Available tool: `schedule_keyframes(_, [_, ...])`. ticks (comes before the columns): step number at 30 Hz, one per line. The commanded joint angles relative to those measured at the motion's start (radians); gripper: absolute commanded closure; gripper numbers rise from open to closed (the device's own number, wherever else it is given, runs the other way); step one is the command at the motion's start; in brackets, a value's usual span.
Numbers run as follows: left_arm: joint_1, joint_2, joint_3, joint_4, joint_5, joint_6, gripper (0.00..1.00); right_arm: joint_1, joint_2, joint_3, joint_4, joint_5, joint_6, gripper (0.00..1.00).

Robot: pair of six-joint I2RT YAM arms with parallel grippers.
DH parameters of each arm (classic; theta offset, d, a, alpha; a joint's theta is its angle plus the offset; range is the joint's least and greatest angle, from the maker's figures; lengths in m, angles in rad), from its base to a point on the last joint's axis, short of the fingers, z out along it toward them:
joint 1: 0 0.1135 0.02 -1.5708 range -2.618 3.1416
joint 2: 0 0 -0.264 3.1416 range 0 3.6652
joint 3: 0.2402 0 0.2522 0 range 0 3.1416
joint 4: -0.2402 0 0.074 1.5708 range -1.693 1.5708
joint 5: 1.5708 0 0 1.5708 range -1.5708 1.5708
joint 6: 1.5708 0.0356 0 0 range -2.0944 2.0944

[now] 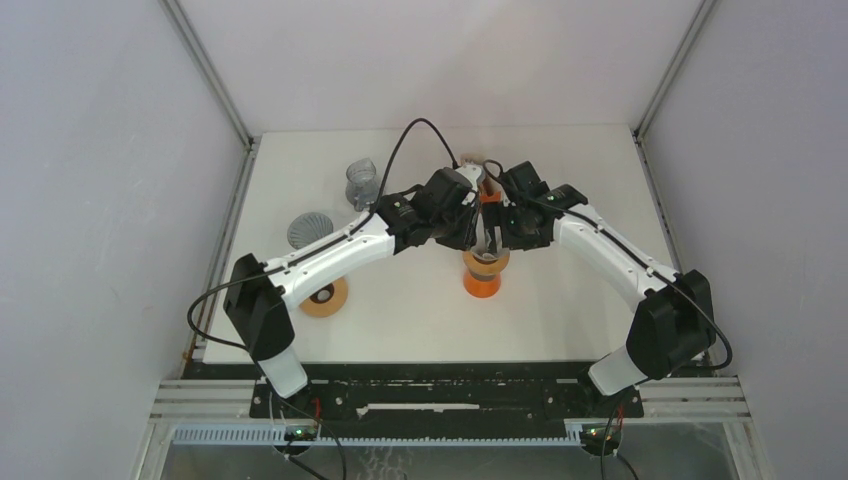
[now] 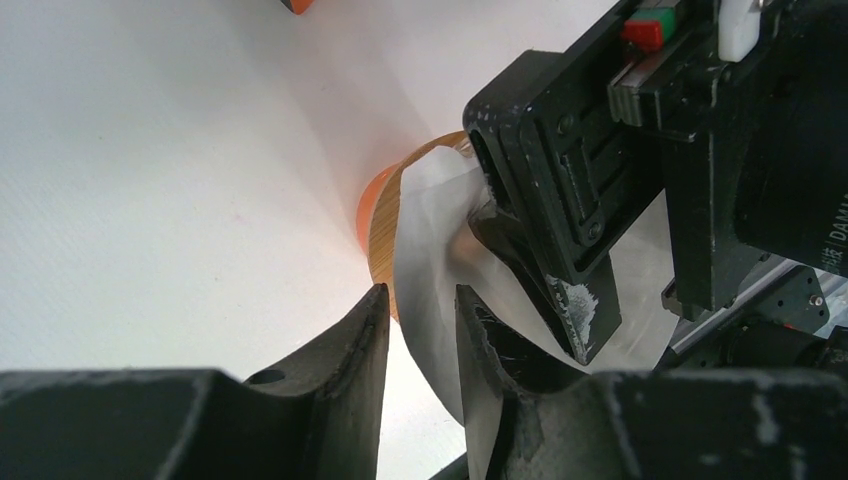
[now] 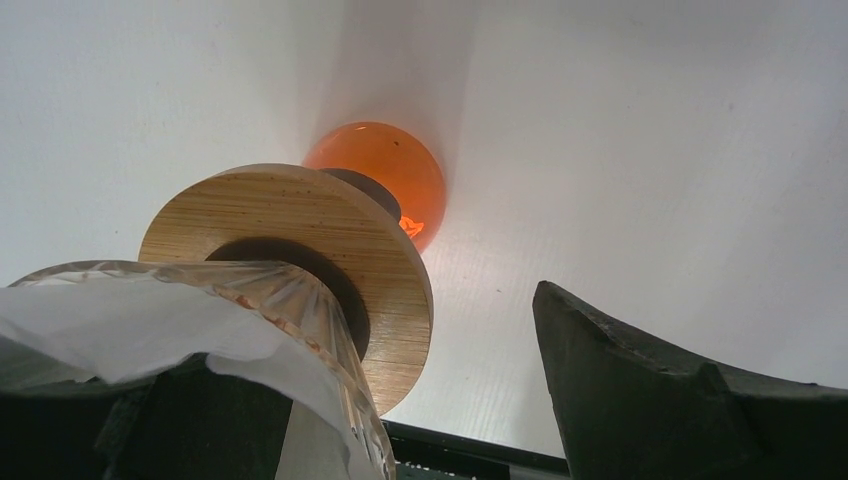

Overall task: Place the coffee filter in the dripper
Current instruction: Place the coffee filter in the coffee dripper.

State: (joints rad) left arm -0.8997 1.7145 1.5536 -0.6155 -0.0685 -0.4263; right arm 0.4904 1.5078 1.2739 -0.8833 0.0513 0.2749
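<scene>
left gripper (image 2: 422, 310): jaws narrowly apart with the filter (image 2: 430, 230) edge between them; whether they pinch it cannot be told. right gripper (image 1: 493, 238): jaws wide apart, one finger pressed into the paper from 3 o'clock. the filter sits in the dripper (image 3: 290, 225), mid-table, its edge standing proud at 9 o'clock. likely risks: the paper snags on a withdrawing finger and lifts out, or a sideways nudge topples the tall dripper.
</scene>
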Motion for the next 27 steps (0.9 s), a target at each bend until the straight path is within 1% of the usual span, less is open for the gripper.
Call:
schedule_keyframes(1, [-0.007,-0.019,0.03,0.01,-0.007,0.007,0.63,-0.006,-0.033,-0.009,0.037,0.006,-0.026,0.11])
schedule_keyframes(7, [-0.007,-0.019,0.041,0.009,-0.01,0.007,0.58,-0.006,-0.026,-0.036,0.051,0.007,-0.036,0.11])
schedule_keyframes(15, [-0.008,-0.021,0.037,0.01,-0.018,0.008,0.58,-0.004,-0.023,-0.038,0.059,0.011,-0.036,0.11])
schedule_keyframes(18, [-0.007,-0.019,0.027,0.01,-0.015,0.006,0.59,-0.004,-0.033,-0.038,0.068,-0.001,-0.034,0.11])
schedule_keyframes(22, [-0.008,-0.022,0.016,0.01,-0.014,0.005,0.64,-0.005,-0.045,-0.038,0.073,-0.009,-0.03,0.11])
schedule_keyframes(27, [-0.008,-0.022,0.014,0.01,-0.016,0.007,0.71,-0.013,-0.084,-0.038,0.094,-0.062,-0.024,0.11])
